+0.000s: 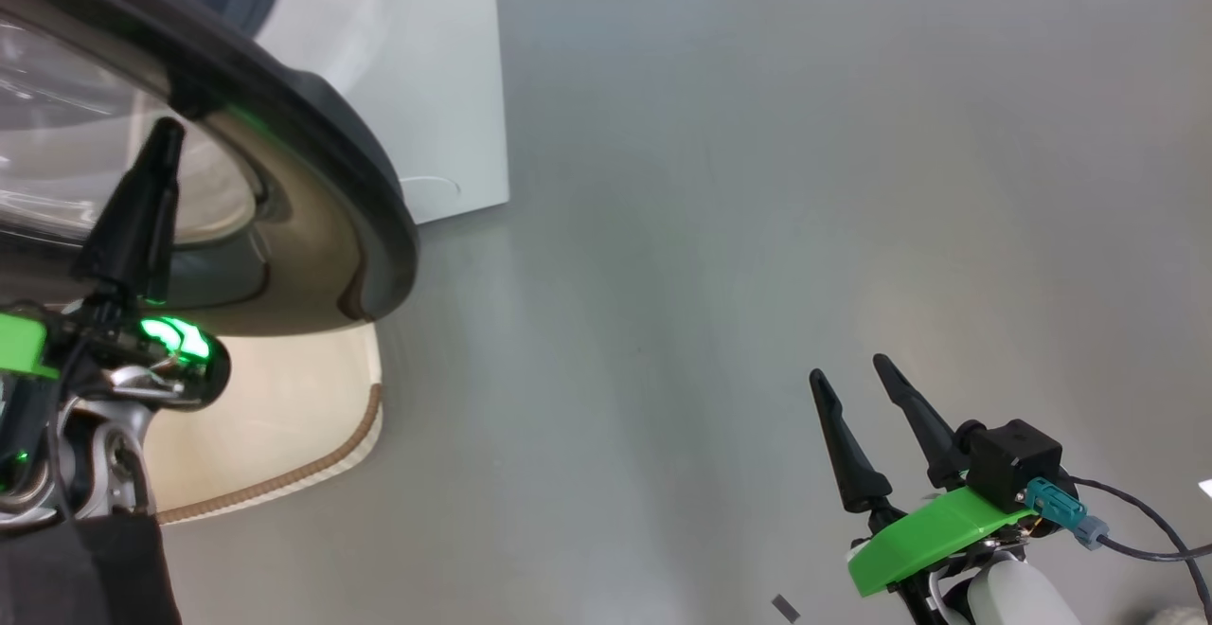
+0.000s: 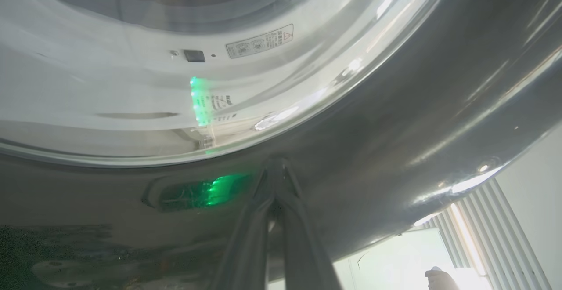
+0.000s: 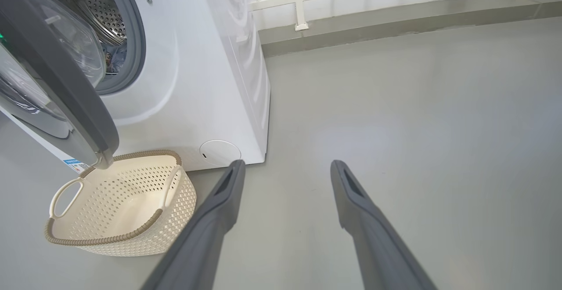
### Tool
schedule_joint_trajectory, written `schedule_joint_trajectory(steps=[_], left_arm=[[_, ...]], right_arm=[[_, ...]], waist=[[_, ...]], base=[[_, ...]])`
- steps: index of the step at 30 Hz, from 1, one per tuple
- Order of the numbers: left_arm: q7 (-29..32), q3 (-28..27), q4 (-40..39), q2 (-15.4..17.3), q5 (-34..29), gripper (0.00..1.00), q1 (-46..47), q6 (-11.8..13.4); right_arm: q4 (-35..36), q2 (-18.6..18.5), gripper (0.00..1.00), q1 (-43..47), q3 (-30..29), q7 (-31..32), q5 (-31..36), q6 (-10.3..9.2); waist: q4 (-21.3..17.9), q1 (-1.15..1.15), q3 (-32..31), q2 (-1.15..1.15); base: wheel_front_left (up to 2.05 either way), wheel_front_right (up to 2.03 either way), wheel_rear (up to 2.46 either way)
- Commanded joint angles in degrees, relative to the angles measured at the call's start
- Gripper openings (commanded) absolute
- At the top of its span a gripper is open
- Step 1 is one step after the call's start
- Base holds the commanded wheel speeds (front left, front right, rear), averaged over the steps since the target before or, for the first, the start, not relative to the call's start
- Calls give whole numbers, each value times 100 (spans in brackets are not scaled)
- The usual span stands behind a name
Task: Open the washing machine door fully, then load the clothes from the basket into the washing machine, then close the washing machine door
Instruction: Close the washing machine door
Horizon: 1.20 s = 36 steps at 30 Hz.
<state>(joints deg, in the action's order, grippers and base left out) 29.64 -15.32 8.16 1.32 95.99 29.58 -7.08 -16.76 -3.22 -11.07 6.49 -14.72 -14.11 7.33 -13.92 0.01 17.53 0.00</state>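
Note:
The washing machine door (image 1: 312, 180) stands partly open, its dark rim and clear glass bowl hanging over the basket (image 1: 312, 469). My left gripper (image 1: 169, 133) is shut, and its joined tips (image 2: 275, 164) rest against the door's glossy face (image 2: 395, 105) just below the glass. The white washing machine (image 3: 197, 83) shows its steel drum, where a bluish piece of the clothes (image 3: 114, 59) lies behind the door (image 3: 52, 74). Nothing lies in the cream basket (image 3: 109, 237), which stands on the floor before the machine. My right gripper (image 1: 849, 367) hovers open and holds nothing (image 3: 286, 167) over the bare floor.
Grey floor stretches to the right of the machine. A white railing (image 3: 298, 0) on a low kerb (image 3: 395, 22) runs along the far side. The machine's round flap (image 3: 219, 151) sits low on its front. A cable (image 1: 1136, 530) trails from my right wrist.

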Motion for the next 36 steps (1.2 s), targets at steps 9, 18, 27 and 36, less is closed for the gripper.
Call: schedule_joint_trajectory(steps=[9, 18, 27, 36], left_arm=[[-405, -200, -376, 157, 35, 0, -476, -40], [-1052, -61, -698, 156, 304, 0, -1206, -40], [-1784, 340, -1030, 156, 391, 0, -2088, -40], [-2385, 429, -1384, 156, 138, 100, -2681, -41]], right_arm=[[122, 31, 100, -13, 81, -28, -49, 16], [58, 33, 100, 118, 105, -28, -27, 16], [17, 34, 100, 273, 111, -28, -33, 16], [32, 34, 100, 419, 121, -28, -62, 16]], waist=[[401, -1, -308, 0], [795, -1, -734, 0], [986, -1, -1156, 0], [1064, -1, -1380, 0]], base=[[0, 0, 0], [0, 0, 0], [0, 0, 0], [0, 0, 0]])
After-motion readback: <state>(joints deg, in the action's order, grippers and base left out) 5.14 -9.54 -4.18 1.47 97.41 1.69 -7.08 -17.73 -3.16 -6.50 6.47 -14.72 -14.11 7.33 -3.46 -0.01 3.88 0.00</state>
